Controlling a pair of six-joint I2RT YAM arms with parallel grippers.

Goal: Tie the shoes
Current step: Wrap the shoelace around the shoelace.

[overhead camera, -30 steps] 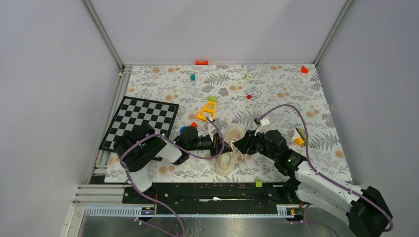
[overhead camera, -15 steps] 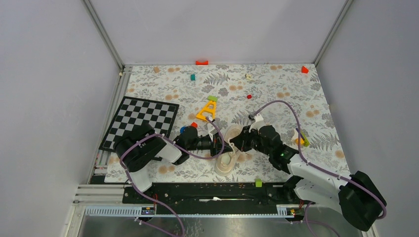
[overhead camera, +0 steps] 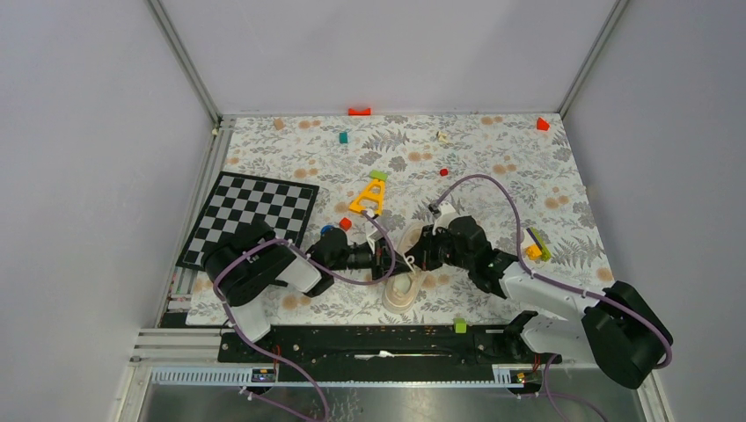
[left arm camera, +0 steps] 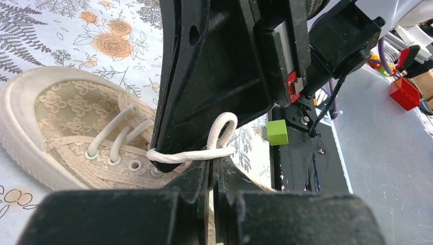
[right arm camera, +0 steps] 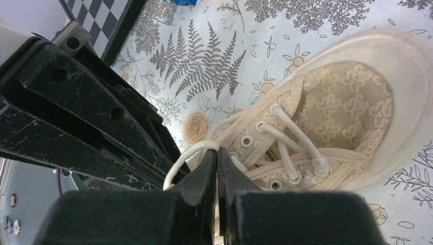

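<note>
Near the middle of the table (overhead camera: pixel 493 149), toward its near edge, one cream-beige sneaker (overhead camera: pixel 403 290) is laid on its sole on the floral cover. Its toe is pointed away from the arm bases and its heel opening toward them. Both arms are brought in over the lace area, from opposite sides.

The left gripper (overhead camera: pixel 387 257) is seen at the sneaker's left side. In the left wrist view its fingers (left arm camera: pixel 196 178) are pressed together, with a pale cream lace (left arm camera: pixel 194 153) pinched between them. The lace is run out sideways from the eyelets and curled up into a small loop against the black body of the other arm.

The right gripper (overhead camera: pixel 415 258) is placed at the sneaker's right side, tip to tip with the left one. In the right wrist view its fingers are closed too, and a strand of lace is arched up into the seam between the tips, so a grip on the lace is read. The upper eyelets are seen unlaced, the lower ones crossed.

A chessboard mat (overhead camera: pixel 251 215) is laid at the table's left edge, well apart from the sneaker. A yellow A-shaped piece (overhead camera: pixel 369 198) is set just beyond the left gripper. A green cube (overhead camera: pixel 458 326) is set on the black rail by the bases. An orange block (overhead camera: pixel 359 112) is placed at the far edge and a red block (overhead camera: pixel 542 124) in the far right corner.
</note>
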